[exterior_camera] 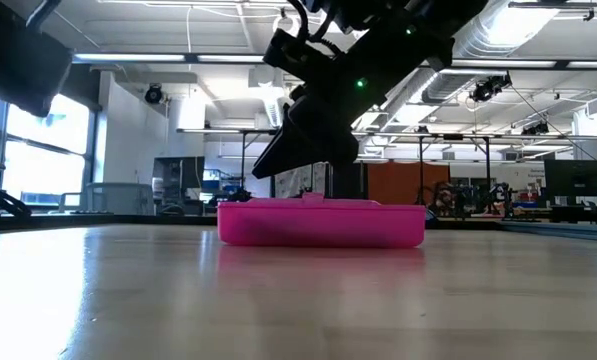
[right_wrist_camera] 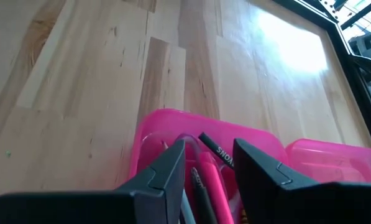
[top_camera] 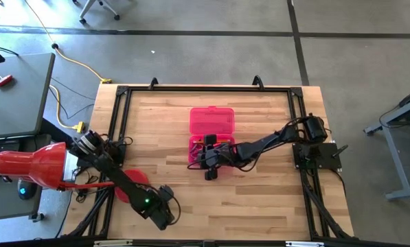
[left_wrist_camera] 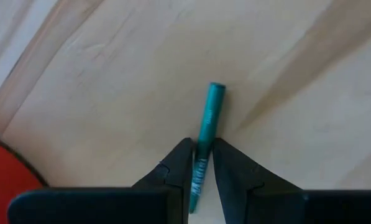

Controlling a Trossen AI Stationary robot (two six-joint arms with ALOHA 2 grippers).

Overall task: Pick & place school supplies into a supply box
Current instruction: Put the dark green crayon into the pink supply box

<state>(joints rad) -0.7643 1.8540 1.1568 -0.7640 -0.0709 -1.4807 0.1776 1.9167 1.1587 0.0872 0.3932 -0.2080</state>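
We see the wooden table (top_camera: 259, 199) carrying the supply box (top_camera: 211, 121), a bright pink translucent case lying open near the middle, lid flat beside the tray. The right gripper (right_wrist_camera: 209, 163) hovers over the tray with its fingers apart, holding nothing; dark pens (right_wrist_camera: 202, 186) lie inside. Near the table's front edge, beside a red disc (top_camera: 132, 185), the left gripper (left_wrist_camera: 202, 163) holds its fingers part open around a slim teal pen (left_wrist_camera: 208, 127).
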